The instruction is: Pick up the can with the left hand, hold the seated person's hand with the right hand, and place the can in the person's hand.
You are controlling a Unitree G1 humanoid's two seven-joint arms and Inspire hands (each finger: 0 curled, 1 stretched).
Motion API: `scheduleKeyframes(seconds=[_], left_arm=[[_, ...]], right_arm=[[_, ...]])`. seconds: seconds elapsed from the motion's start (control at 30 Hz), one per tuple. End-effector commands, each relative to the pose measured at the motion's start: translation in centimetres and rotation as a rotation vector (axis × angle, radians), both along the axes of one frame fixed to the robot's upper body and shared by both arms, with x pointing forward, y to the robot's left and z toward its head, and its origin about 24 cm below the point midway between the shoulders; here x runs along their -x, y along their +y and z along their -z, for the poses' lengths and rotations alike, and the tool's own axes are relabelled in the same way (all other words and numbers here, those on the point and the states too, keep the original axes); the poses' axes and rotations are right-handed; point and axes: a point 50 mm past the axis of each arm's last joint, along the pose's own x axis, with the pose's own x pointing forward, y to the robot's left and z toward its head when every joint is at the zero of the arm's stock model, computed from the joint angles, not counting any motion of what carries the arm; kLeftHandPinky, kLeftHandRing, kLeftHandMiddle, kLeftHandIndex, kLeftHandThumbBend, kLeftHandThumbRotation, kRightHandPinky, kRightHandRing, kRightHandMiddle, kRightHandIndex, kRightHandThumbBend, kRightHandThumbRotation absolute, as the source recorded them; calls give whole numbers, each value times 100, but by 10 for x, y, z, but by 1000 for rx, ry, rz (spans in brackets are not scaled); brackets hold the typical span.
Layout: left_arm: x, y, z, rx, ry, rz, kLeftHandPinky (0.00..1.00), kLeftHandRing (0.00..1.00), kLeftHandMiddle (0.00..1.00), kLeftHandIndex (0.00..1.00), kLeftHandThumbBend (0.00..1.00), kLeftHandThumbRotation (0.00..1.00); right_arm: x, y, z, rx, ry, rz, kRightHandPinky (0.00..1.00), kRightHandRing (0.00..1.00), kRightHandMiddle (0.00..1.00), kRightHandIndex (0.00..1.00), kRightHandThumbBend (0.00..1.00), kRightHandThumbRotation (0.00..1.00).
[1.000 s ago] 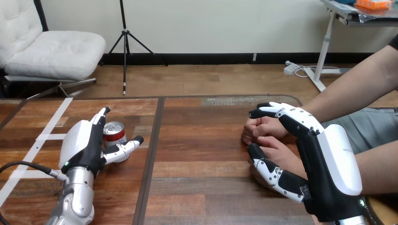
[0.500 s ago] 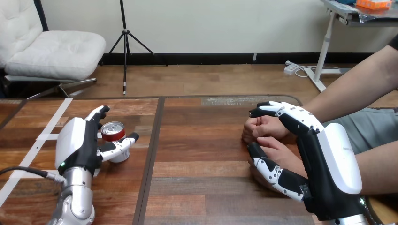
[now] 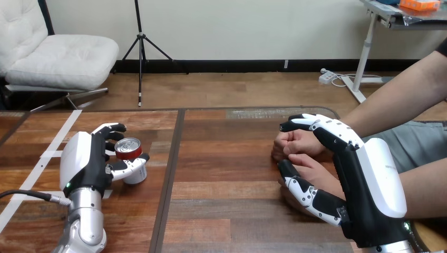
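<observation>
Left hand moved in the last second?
Yes. The left hand has slid slightly left, away from the table's dark seam, and its fingers have begun to curl beside the can.

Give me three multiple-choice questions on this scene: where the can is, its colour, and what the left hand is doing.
1. Where is the can? A) the table's left part B) its right part C) its far middle
2. The can's upper band is: A) blue B) red C) green
3. The left hand is: A) flat and open B) a fist holding nothing C) half curled beside the can
Answers: 1 A, it is left of the dark seam; 2 B, red shows below the silver top; 3 C, the thumb is in front of it, the fingers still at its left side.
</observation>
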Motion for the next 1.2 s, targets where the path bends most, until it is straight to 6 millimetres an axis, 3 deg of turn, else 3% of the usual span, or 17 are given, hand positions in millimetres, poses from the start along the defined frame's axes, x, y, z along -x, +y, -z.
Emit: scheduleKeyframes(seconds=[0.0, 0.53, 1.17], left_arm=[[-21, -9, -23, 26, -91, 16, 60, 67, 71, 72, 73, 12], [-24, -11, -20, 155, -62, -11, 61, 67, 69, 70, 74, 7], [-24, -13, -15, 140, -19, -3, 61, 68, 72, 73, 77, 17]], right_arm=[[-9, 0, -13, -5, -69, -4, 85, 82, 77, 68, 42, 0], [-10, -1, -13, -3, -70, -5, 85, 82, 77, 68, 41, 0], [-9, -1, -13, 2, -66, -3, 85, 82, 77, 68, 41, 0]])
